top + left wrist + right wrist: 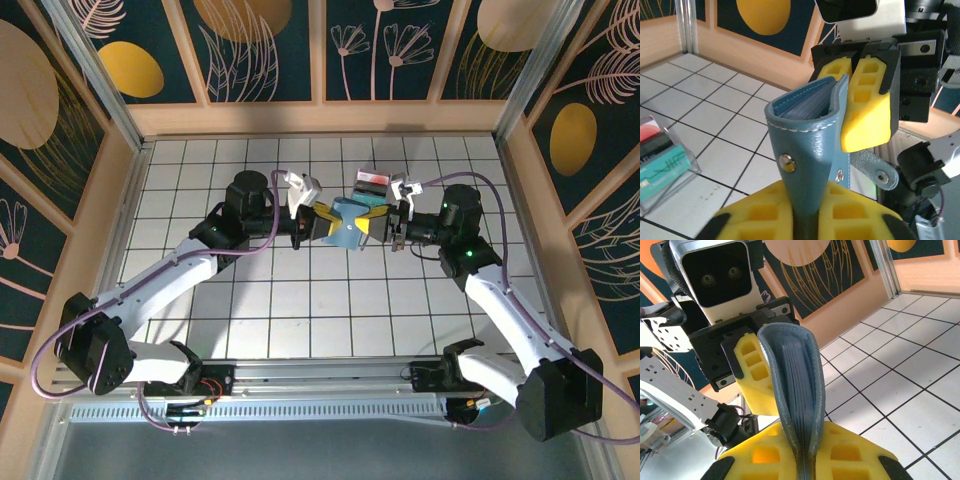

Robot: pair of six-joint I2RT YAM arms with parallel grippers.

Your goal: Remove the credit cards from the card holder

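Note:
The slate-blue card holder [348, 226] hangs in the air between my two arms, above the middle of the tiled table. My left gripper [322, 222] is shut on its left end and my right gripper [380, 226] is shut on its right end. In the left wrist view the yellow pads [765, 215] pinch the snap-studded leather [807, 150], and the right gripper [850, 92] clamps the far edge. In the right wrist view the holder [790, 375] rises from my right gripper [807, 462]. Stacked grey-blue edges [797, 390] fill its mouth. The credit cards are in a clear tray on the table.
A clear tray [372, 181] with red and teal contents stands on the table just behind the held wallet, and again low on the left of the left wrist view [662, 162]. Wooden walls [320, 118] ring the white tiled table [300, 300].

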